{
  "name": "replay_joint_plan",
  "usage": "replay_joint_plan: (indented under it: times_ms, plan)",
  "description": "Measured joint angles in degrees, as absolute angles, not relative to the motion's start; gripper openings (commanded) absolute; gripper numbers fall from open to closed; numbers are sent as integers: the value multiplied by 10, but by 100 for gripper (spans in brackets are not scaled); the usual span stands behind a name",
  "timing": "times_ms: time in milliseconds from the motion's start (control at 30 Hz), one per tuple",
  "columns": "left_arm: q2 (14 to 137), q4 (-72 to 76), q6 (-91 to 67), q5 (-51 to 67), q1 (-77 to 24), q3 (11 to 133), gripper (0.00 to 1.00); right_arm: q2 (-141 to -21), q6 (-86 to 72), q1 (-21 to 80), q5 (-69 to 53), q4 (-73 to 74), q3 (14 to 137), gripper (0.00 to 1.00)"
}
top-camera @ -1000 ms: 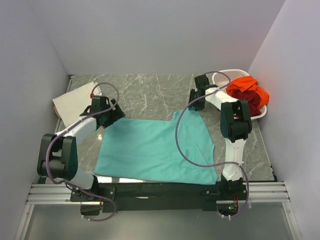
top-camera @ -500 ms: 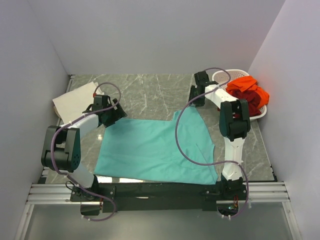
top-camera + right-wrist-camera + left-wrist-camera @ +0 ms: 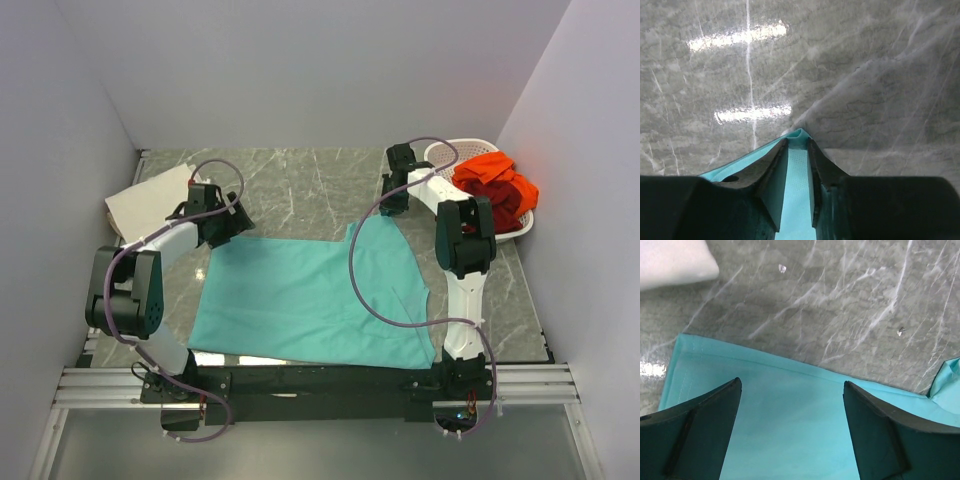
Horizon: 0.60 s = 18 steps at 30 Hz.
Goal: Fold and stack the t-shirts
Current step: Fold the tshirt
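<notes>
The teal t-shirt [image 3: 310, 295] lies spread flat in the middle of the table. My left gripper [image 3: 228, 228] is open, just above the shirt's far left corner; in the left wrist view the teal cloth [image 3: 790, 430] lies below my gripper [image 3: 790, 390]. My right gripper [image 3: 390, 205] is closing on the shirt's far right corner; in the right wrist view the teal cloth [image 3: 799, 170] is between my gripper's fingers. The cream t-shirt [image 3: 145, 200] lies folded at the far left and shows in the left wrist view [image 3: 670, 260]. The orange t-shirt [image 3: 495, 180] is heaped in the basket.
A white lattice basket [image 3: 450, 155] stands at the far right by the wall. Grey walls close in the table on the left, back and right. The marble tabletop [image 3: 300, 185] shows beyond the teal shirt. A purple cable [image 3: 360, 290] hangs over the shirt.
My left arm has swung so its gripper sits slightly farther back over the shirt's corner. My right gripper has shifted slightly back and left, closing on the cloth.
</notes>
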<state>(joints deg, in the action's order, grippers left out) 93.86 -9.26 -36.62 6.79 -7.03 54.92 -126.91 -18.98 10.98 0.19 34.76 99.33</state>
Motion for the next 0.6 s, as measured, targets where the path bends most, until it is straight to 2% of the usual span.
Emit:
replay_joint_plan:
  times_ms: [100, 233, 467, 600]
  plan:
    - [941, -96, -361, 66, -69, 557, 88, -1269, -190, 110, 3, 352, 993, 21]
    - [956, -121, -348, 52, -64, 584, 81, -1270, -189, 110, 4, 356, 995, 0]
    - [982, -155, -313, -11, -51, 639, 66, -1273, -190, 110, 5, 358, 998, 0]
    - [989, -160, -298, -39, -37, 644, 53, -1269, -191, 110, 8, 351, 990, 0]
